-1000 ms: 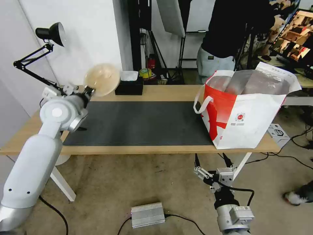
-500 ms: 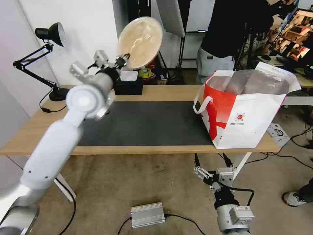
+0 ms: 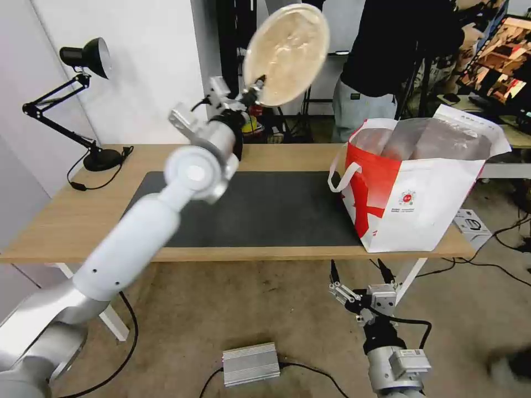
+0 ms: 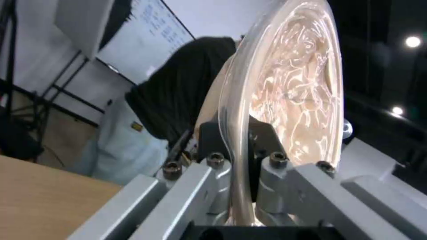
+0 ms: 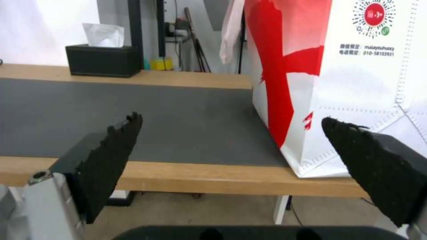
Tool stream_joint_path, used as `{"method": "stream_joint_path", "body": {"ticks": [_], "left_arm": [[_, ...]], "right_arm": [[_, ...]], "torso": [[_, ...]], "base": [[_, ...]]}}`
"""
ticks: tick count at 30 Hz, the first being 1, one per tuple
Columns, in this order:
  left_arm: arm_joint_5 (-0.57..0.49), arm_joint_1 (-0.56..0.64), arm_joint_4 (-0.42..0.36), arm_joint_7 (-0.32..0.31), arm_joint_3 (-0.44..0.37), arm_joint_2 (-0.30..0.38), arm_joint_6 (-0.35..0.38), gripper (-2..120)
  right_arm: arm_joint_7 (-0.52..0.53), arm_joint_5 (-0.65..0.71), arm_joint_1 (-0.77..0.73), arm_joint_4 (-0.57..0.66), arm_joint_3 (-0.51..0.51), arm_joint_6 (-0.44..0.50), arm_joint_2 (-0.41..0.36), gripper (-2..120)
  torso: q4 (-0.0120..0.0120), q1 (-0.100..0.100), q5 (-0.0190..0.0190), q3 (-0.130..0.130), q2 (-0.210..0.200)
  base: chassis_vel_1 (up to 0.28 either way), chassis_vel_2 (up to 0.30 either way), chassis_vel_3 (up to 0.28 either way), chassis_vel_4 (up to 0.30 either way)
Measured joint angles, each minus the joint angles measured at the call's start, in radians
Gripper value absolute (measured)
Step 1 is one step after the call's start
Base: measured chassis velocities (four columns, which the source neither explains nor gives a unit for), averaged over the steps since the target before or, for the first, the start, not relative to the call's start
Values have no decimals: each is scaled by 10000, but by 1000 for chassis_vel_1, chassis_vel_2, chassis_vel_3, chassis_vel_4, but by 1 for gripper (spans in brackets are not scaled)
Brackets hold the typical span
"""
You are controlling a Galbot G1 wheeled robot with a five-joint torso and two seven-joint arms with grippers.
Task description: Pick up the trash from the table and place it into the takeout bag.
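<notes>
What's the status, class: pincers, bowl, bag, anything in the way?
Left pincer shut on bowl rim, bowl on edge, high above table. Right pincer open, parked in front of table edge. Bag upright, mouth open, nothing in between.

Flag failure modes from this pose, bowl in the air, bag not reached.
1. The left pincer pinches only the rim of the clear plastic bowl, held on edge high above the table; it could slip or pivot.
2. The takeout bag sits at the table's right end, and its mouth looks partly folded in; a wide bowl may catch the rim.
3. The right pincer is held open in front of the table edge, no backup.
</notes>
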Motion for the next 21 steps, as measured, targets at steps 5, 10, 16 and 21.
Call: {"method": "stream_joint_path", "body": {"ticks": [5, 10, 16, 21], "left_arm": [[-18, -458, 865, 74, 512, -615, -22, 3], [15, -790, 1805, 141, 707, -1333, -63, 3], [174, -994, 2807, 309, 1243, -1951, -113, 3], [221, -1100, 3463, 568, 1537, -2341, -161, 3]], "right_arm": [[0, 0, 0, 0, 0, 0, 0, 100], [0, 0, 0, 0, 0, 0, 0, 100], [0, 0, 0, 0, 0, 0, 0, 100], [0, 0, 0, 0, 0, 0, 0, 100]], "torso": [[1, 1, 0, 1, 0], [-1, 0, 1, 0, 0], [1, 1, 0, 0, 0], [-1, 1, 1, 0, 0]], "base": [[0, 0, 0, 0], [0, 0, 0, 0], [0, 0, 0, 0], [0, 0, 0, 0]]}}
